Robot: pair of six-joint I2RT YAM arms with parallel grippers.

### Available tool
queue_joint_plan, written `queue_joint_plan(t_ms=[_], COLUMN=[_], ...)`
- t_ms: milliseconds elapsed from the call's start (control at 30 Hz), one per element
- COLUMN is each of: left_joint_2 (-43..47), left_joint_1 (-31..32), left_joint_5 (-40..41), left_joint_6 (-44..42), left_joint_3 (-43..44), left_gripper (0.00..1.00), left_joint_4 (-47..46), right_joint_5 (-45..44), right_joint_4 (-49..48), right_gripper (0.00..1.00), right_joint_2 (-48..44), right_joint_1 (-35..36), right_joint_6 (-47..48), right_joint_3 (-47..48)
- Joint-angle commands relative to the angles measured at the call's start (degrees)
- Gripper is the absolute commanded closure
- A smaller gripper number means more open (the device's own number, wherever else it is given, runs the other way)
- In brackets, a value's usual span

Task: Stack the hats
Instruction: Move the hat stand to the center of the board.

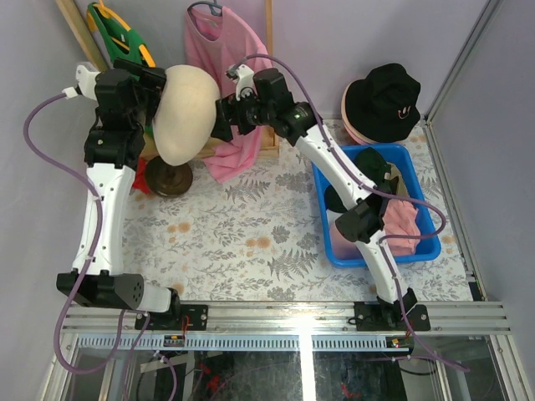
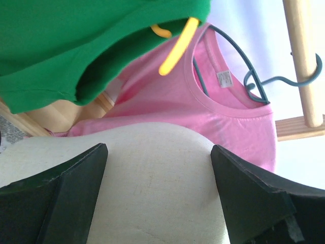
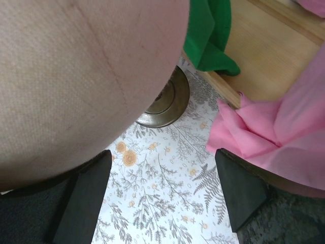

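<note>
A black bucket hat (image 1: 383, 100) sits on top of a pink hat (image 1: 353, 129) at the back right. The blue bin (image 1: 418, 251) holds more hats: a dark cap (image 1: 378, 165) and a pink one (image 1: 403, 219) show. Both grippers flank the cream mannequin head (image 1: 185, 113). My left gripper (image 1: 157, 83) is at its left side, part shut on it, and in the left wrist view the gripper (image 2: 158, 168) straddles the head's (image 2: 152, 173) cream fabric. My right gripper (image 1: 224, 119) is at the head's right side, open and empty (image 3: 162, 175), over the floral cloth.
A pink T-shirt (image 1: 221, 50) and a green T-shirt (image 1: 113, 29) hang on a wooden rack behind the head. The head's round dark base (image 1: 170, 177) stands on the floral tablecloth. Purple walls close the back and right sides.
</note>
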State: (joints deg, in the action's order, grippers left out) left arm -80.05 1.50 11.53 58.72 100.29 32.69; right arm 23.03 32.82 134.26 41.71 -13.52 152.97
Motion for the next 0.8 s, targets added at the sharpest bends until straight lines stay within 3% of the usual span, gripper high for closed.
queue_joint_plan(t_ms=[0, 767], left_joint_2=[-3.22, -1.98], left_joint_1=[13.10, 27.59], left_joint_5=[-23.77, -20.73], left_joint_6=[4.86, 9.64], left_joint_3=[-0.41, -5.43], left_gripper=[0.20, 0.20], left_joint_4=[10.38, 5.51], right_joint_5=[4.51, 2.83], right_joint_4=[-27.32, -16.83], right_gripper=[0.09, 0.10], right_joint_2=[-10.66, -25.87], right_joint_1=[4.91, 3.63], right_joint_6=[-5.20, 1.73], right_joint_3=[3.18, -11.03])
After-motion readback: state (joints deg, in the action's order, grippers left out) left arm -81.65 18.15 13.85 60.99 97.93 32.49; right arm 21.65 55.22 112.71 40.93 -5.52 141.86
